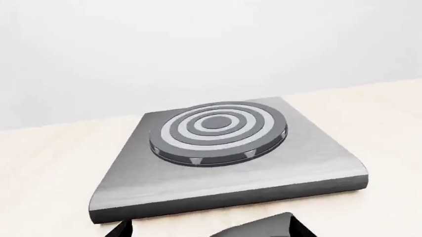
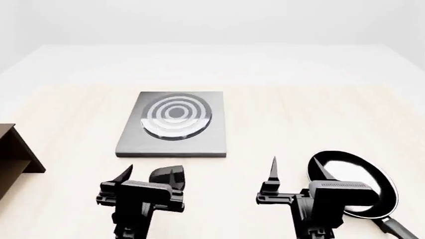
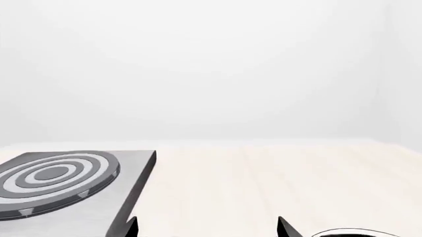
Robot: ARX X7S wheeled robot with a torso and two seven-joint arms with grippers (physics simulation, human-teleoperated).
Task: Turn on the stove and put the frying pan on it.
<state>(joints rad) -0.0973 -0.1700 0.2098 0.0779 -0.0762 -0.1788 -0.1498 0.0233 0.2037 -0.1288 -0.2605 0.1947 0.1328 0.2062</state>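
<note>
both grippers, left gripper [image 2: 151, 175] and right gripper [image 2: 296, 171], spread wide, empty; frying pan [image 2: 352, 184] off stove [image 2: 174, 124]

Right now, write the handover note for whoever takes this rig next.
Left gripper: open, empty, hovering over the knob just in front of the stove.
Right gripper: open, empty, beside the frying pan.
The pan lies on the table to the stove's right, handle toward the robot. The burner is bare. A dark shelf sits at far left.
Done: nothing visible; whether the knob has been turned cannot be told.
Left: turn the knob, grasp the pan, set it on the burner.
</note>
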